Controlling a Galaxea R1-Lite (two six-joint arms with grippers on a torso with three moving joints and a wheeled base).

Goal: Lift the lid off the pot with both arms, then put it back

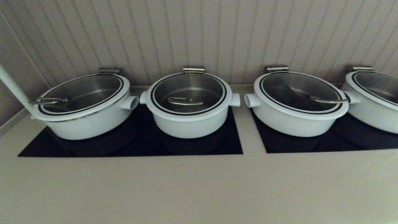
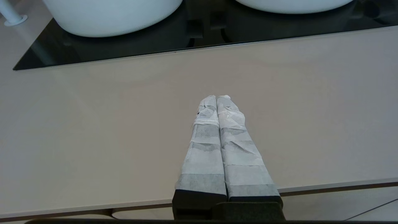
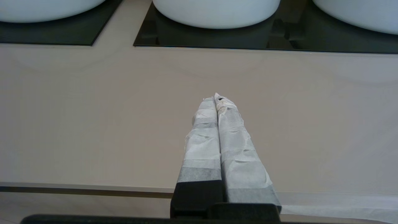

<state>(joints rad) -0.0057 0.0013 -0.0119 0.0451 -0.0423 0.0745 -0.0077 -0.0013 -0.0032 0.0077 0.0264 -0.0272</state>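
Note:
Several white pots stand in a row on black cooktop panels. The middle-left pot (image 1: 189, 121) has a glass lid (image 1: 188, 91) with a metal handle (image 1: 185, 100); the lid sits closed on it. Neither arm shows in the head view. My left gripper (image 2: 216, 97) is shut and empty, low over the beige counter near its front edge. My right gripper (image 3: 215, 99) is shut and empty, also over the counter's front part. Both are well short of the pots.
A pot at far left (image 1: 85, 119), one at right (image 1: 295, 118) and one at far right (image 1: 373, 105) all have lids on. A white pole (image 1: 14, 88) rises at the left. Black cooktop panels (image 1: 202, 147) lie under the pots. A ribbed wall stands behind.

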